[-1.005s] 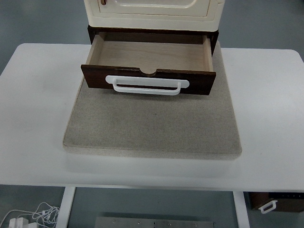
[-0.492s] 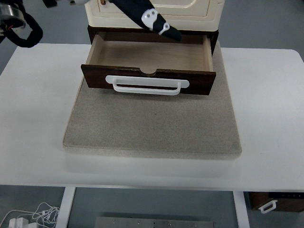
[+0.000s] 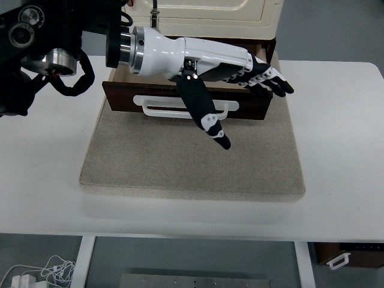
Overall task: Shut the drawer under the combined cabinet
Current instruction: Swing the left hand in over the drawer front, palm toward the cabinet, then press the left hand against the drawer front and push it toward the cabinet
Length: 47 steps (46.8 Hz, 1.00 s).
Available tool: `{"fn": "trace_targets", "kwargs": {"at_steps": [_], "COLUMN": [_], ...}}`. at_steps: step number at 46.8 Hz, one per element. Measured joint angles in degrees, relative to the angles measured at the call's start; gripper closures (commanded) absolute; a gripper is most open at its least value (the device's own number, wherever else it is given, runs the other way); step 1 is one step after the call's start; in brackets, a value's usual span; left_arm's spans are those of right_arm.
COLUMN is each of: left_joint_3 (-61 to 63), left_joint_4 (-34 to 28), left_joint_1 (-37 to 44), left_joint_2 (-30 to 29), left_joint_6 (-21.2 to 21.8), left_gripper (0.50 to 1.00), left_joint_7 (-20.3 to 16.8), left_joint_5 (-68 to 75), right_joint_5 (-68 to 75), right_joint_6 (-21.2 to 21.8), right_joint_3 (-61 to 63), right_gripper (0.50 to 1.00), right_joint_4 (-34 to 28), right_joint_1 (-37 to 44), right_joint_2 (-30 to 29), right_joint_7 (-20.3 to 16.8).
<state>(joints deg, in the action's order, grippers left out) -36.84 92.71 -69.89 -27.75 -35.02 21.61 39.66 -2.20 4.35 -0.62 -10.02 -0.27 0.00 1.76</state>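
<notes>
A dark brown wooden drawer (image 3: 252,108) with a white handle (image 3: 161,106) stands pulled out from under the cream cabinet (image 3: 210,11). My left hand (image 3: 240,69) reaches in from the upper left and hovers above the drawer, hiding most of its inside. Its fingers (image 3: 273,81) are stretched out flat toward the right, and the thumb (image 3: 207,117) points down past the drawer front. The hand holds nothing. Whether it touches the drawer I cannot tell.
The cabinet and drawer sit on a beige mat (image 3: 192,159) on a white table (image 3: 342,150). A second small drawer front with a white handle (image 3: 339,260) shows below the table at the lower right. Cables (image 3: 36,273) lie on the floor at the lower left.
My left arm has swung in from the top left and now stretches across the open drawer. The drawer itself has not moved.
</notes>
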Motion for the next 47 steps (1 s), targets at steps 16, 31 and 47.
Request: {"fn": "trace_targets", "kwargs": {"at_steps": [16, 31, 47], "left_joint_3": [7.08, 10.15, 10.82], "left_joint_4": [2.33, 0.94, -3.49], "left_joint_1": [1.31, 2.84, 2.88], "left_joint_2": [-0.21, 0.18, 0.24], "left_joint_6": [0.0, 0.03, 0.03], "left_gripper": [0.5, 0.5, 0.5], "left_joint_7": [6.99, 13.4, 13.4], "left_joint_5": [1.11, 1.04, 1.15], "right_joint_5": [0.0, 0.0, 0.0], "right_joint_6": [-0.01, -0.03, -0.02], "right_joint_3": [0.0, 0.0, 0.0], "right_gripper": [0.548, 0.548, 0.548], "right_joint_4": [0.0, 0.0, 0.0], "right_joint_1": [0.01, 0.0, 0.0], "right_joint_2": [0.0, 0.0, 0.0], "right_joint_7": [0.0, -0.01, -0.01]}}
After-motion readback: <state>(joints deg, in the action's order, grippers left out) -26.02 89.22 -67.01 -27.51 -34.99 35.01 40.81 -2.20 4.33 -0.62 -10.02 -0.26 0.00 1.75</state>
